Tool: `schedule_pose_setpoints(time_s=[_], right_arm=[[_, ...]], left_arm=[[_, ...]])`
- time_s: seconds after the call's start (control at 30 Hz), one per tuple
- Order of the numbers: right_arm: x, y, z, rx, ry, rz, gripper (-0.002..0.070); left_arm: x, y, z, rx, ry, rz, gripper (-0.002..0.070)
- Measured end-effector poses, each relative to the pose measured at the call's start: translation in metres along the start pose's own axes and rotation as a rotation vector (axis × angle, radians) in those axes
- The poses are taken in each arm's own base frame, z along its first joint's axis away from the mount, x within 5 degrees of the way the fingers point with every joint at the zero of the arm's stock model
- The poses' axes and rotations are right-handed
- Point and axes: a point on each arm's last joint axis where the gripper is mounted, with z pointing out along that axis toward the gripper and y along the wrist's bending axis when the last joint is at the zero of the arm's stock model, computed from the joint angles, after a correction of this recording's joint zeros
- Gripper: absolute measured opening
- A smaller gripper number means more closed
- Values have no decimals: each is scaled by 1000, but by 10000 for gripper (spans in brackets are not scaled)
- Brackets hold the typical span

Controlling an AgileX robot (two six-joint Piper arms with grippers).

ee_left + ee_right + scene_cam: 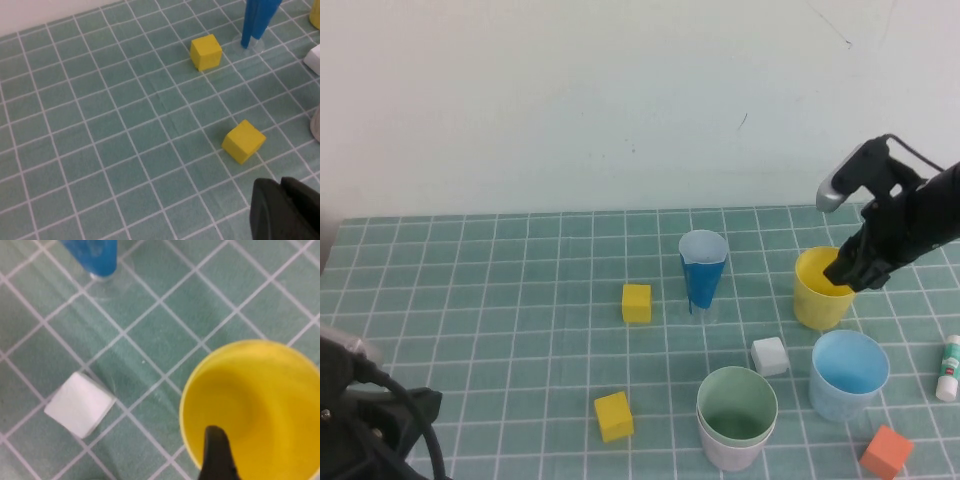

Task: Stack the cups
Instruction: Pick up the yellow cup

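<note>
The yellow cup (817, 300) stands upright at the back right. My right gripper (848, 272) is over its rim; in the right wrist view one dark finger (216, 450) reaches inside the yellow cup (260, 390), apart from the wall, and the other finger is out of frame. The pale green cup (737, 400) sits nested in the pink cup (730, 452) at the front centre. The light blue cup (848, 375) stands upright to their right. My left gripper (282, 187) is shut and empty, high at the front left (380, 430).
A narrow blue-and-white cone cup (703, 270) stands at centre back. Two yellow cubes (636, 303) (614, 416), a white cube (770, 356) and an orange cube (886, 452) lie around. A glue stick (949, 368) lies at the right edge.
</note>
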Motion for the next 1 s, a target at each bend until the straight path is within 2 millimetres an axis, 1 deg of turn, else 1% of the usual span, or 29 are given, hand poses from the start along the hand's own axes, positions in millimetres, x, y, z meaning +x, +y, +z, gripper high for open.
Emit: schedule_pose_setpoints(time_s=[0.13, 0.23, 0.33, 0.5, 0.57, 0.67, 0.8, 0.87, 1.0], right_arm=[[8, -2, 18, -15, 34, 7, 412], [14, -3, 31, -9, 52, 9, 374], [16, -5, 35, 4, 54, 6, 293], [15, -8, 35, 37, 39, 2, 71], [15, -8, 35, 39, 39, 2, 31], [15, -7, 35, 28, 44, 2, 8], [12, -5, 31, -6, 54, -25, 0], [6, -7, 25, -3, 41, -46, -1], [-10, -11, 3, 38, -13, -76, -1]], left_arm=[[0, -2, 0, 17, 6, -32, -1], [1, -3, 0, 30, 12, -59, -1], [0, -4, 0, 42, 6, -75, -1], [-1, -5, 0, 52, -9, -87, -1], [-1, -5, 0, 53, -12, -87, -1], [-1, -5, 0, 55, -13, -89, -1], [-1, -6, 0, 71, -10, -119, -1], [-1, -7, 0, 79, -7, -137, -1], [-1, -7, 0, 82, -7, -141, -1]])
